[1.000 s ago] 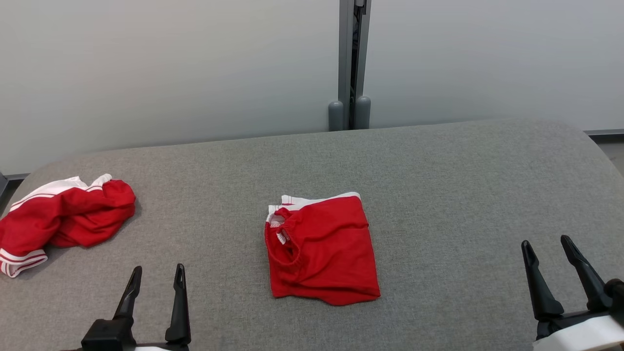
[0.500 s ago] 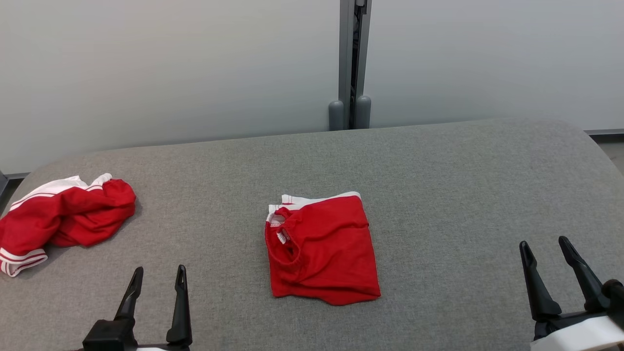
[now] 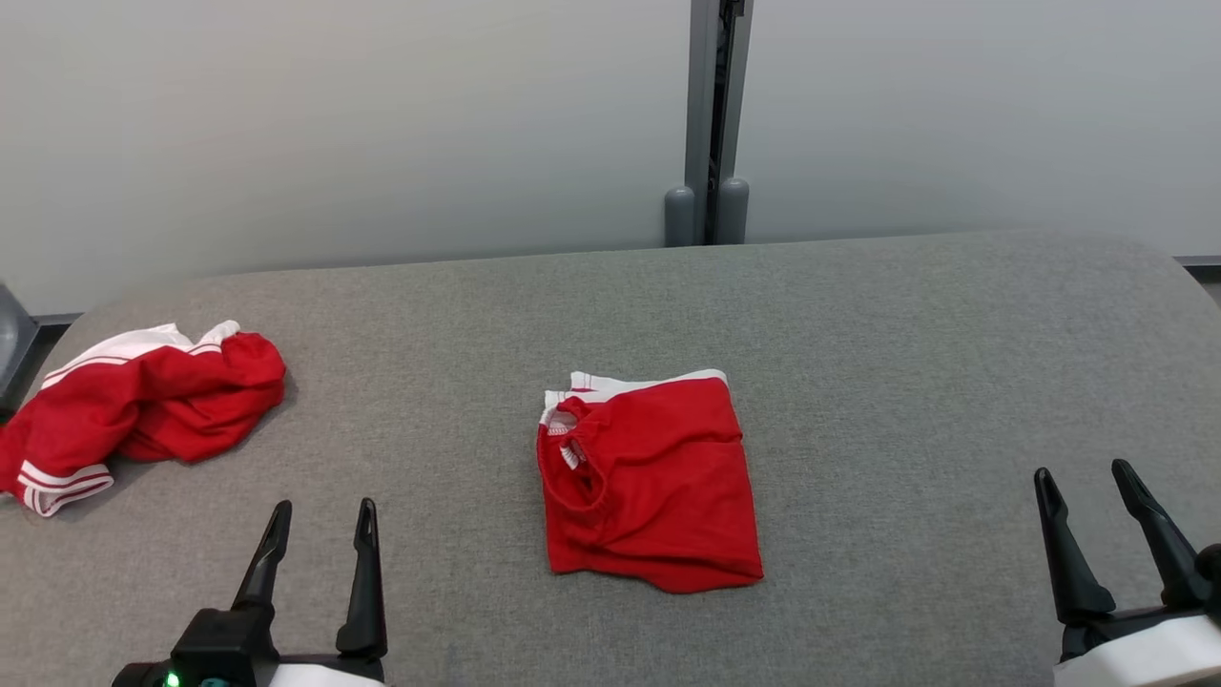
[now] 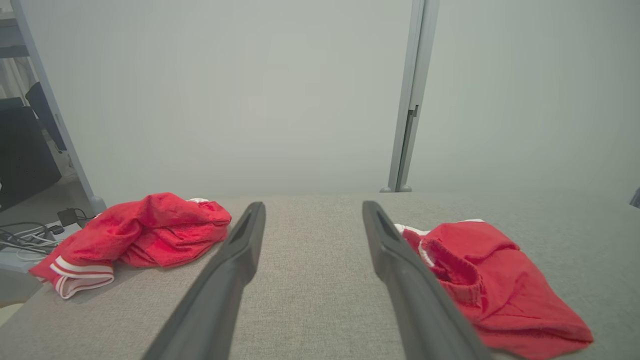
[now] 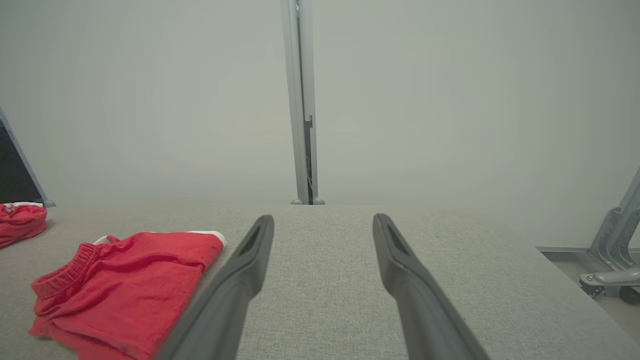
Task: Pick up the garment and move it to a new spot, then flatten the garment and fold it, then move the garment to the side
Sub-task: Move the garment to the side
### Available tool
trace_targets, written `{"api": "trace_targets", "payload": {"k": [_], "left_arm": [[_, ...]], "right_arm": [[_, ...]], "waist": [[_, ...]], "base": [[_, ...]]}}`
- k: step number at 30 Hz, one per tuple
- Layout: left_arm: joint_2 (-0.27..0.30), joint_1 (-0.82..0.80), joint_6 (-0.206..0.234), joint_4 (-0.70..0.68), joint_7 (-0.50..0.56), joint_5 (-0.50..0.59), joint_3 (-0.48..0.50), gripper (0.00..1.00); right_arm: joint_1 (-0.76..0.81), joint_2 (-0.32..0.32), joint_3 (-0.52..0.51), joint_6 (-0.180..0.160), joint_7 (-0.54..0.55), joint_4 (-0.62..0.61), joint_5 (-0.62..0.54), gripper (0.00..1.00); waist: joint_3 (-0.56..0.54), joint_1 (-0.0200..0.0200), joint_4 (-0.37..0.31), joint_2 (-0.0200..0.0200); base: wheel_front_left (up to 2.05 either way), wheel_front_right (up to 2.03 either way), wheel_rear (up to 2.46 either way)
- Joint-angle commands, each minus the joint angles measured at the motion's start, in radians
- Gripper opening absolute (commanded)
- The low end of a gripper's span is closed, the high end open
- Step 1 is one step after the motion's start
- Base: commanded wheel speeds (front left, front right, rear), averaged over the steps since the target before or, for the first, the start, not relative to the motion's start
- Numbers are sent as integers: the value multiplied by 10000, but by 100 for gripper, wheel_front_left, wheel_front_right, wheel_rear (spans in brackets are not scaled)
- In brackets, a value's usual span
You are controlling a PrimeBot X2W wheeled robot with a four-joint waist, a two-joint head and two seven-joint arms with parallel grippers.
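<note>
Camera is panning; nothing else. Left end effector (image 3: 324, 506), right end effector (image 3: 1082, 470) are idling open; folded garment (image 3: 653, 487) awaiting move aside.

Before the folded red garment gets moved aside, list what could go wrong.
1. The folded garment lies loose; a one-sided pinch by the open left gripper or right gripper may unfold it.
2. The crumpled garment sits at the left edge of the table; moving leftward could nudge it off.

Left hand (image 3: 320, 520) low at left, fingers spread, right hand (image 3: 1086, 482) low at right, fingers spread, both empty
</note>
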Motion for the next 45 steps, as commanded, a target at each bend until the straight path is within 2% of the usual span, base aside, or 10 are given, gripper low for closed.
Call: {"api": "trace_targets", "payload": {"k": [1,9,18,25,33,34,35,37,38,45], "left_arm": [[49,-254,-42,-30,-33,84,-28,100],[-141,-1249,-207,-130,-161,327,-392,100],[-588,-2233,-353,405,-561,452,-705,100],[-750,-2631,-430,791,-758,495,-774,100],[-820,-2763,-457,1063,-889,432,-702,100],[-822,-2754,-473,1086,-912,420,-691,100],[-824,-2761,-490,1114,-926,410,-684,100],[-830,-2811,-520,1159,-940,397,-664,100],[-837,-2839,-532,1192,-954,391,-656,100],[-876,-2983,-560,1285,-1010,490,-636,100]], "right_arm": [[-102,-44,-68,6,69,8,-5,100],[-1024,-322,444,6,209,603,437,100],[-2731,-611,2402,6,802,2353,1571,100],[-3621,-692,3560,6,1548,3632,2656,100],[-4058,-900,4481,6,2087,4124,3666,100],[-4111,-946,4582,6,2108,4145,3768,96],[-4169,-1000,4703,6,2197,4187,3866,49],[-4293,-1080,4888,6,2259,4215,4088,13],[-4358,-1115,4975,6,2299,4218,4205,0],[-4933,-1597,5639,4,2018,4228,4472,0]], "waist": [[111,0,204,-1],[1133,0,1247,-1],[2189,0,2073,-1],[2581,0,2376,-1],[2698,0,2380,-1],[2705,0,2371,-1],[2711,0,2363,-1],[2719,0,2347,-1],[2719,0,2340,-1],[2712,0,2033,-1]], "base": [[0,0,0],[0,0,0],[0,0,0],[0,0,0],[0,0,0],[0,0,0],[0,0,0],[0,0,0],[0,0,0],[0,0,0]]}}
